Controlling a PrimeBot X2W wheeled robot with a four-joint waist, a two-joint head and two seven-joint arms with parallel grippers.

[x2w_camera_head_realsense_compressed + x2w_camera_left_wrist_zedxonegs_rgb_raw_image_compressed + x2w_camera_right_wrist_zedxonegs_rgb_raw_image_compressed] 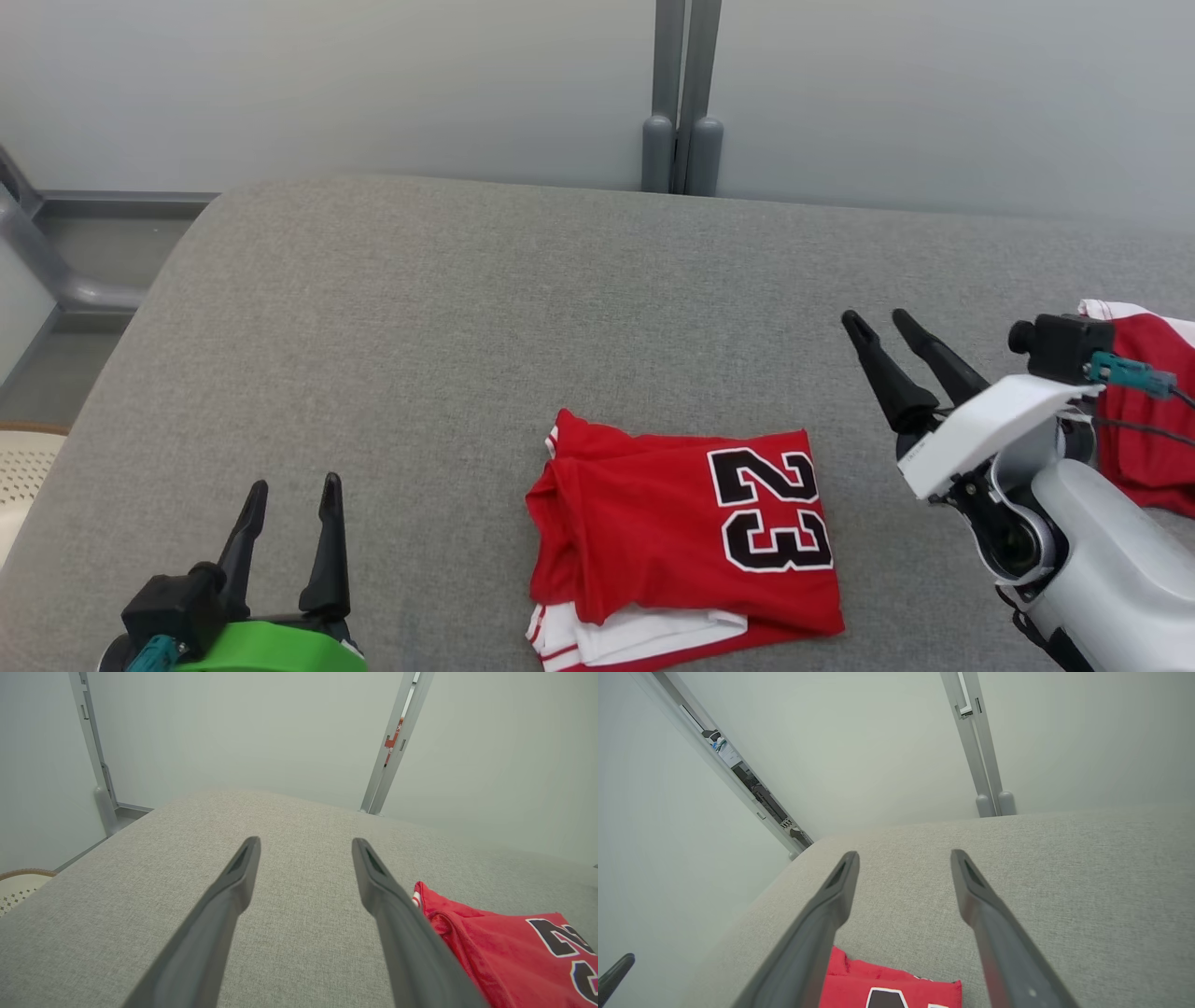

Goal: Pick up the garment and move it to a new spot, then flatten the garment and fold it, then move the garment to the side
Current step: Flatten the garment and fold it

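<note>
Red jersey (686, 532) lies folded at lower centre of the grey tabletop (420, 327), between the left gripper (295, 483) and right gripper (878, 319), both with fingers spread wide and empty. Pinching only its top layer to move it aside could pull the fold open.

Head cam high, looking down; wrist cams low, facing the pale wall (280, 728); all share the folded red jersey (681, 532).

Second red garment (1148, 462) cut off at right edge, partly behind right arm (1106, 560), folded jersey (681, 523) clipped below
</note>
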